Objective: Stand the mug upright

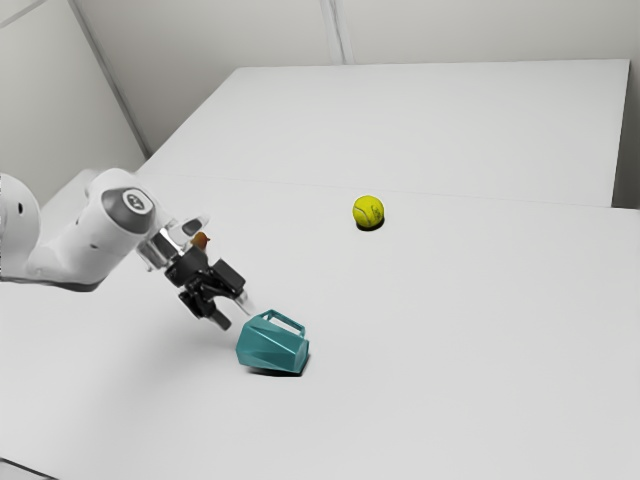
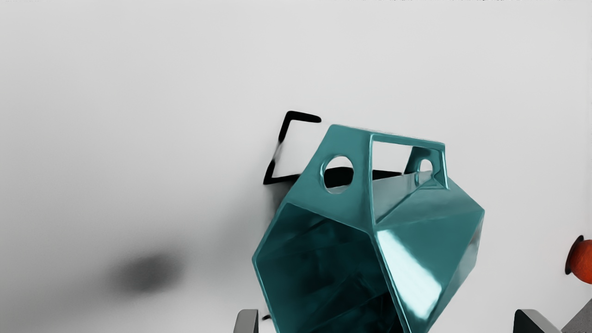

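The tool point(image 1: 236, 314) hangs just off the mug point(image 1: 272, 345), toward the exterior view's left, its two fingers spread wide with nothing pinched between them. The mug itself lies on its side on the tabletop point(image 1: 420, 400), open mouth toward the tool and handle point(image 1: 285, 321) uppermost, so as things lie the task is not met: a hold on it and the turn onto its base are both still owed. Beyond the mug, toward the exterior view's right, sits a tennis ball point(image 1: 368, 211).
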Tool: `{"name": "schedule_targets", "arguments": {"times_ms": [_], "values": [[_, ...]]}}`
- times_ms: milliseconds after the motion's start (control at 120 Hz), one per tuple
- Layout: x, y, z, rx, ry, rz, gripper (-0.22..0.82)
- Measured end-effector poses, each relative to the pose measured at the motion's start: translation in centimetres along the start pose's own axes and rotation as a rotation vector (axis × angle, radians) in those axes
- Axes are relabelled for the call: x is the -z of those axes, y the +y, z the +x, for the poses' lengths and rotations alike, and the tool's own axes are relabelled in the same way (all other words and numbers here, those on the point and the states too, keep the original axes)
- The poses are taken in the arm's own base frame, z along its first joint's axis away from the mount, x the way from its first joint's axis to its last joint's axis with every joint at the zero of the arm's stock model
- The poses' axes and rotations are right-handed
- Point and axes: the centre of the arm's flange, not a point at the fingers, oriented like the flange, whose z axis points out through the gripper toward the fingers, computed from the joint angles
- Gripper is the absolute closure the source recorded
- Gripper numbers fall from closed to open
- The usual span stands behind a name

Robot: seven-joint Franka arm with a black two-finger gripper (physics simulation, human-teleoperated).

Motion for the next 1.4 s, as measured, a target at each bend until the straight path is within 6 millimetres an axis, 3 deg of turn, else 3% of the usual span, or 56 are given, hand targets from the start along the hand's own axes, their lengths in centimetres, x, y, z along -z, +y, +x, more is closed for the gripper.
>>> {"name": "schedule_targets", "arguments": {"times_ms": [108, 417, 667, 925, 1225, 1400], "values": [[-0.8, -1.0, 0.2, -0.036, 0.01, -0.041, 0.0], [-3.0, -0.4, -1.0, -0.149, -0.023, -0.158, 0.01], [-3.5, -0.5, -1.8, -0.211, -0.035, -0.209, 0.23], [-4.1, 0.5, -1.4, -0.277, -0.035, -0.233, 0.34], [-4.3, 0.7, -1.2, -0.321, -0.029, -0.239, 0.66], [-4.6, 1.0, -1.1, -0.345, -0.031, -0.236, 0.73]]}}
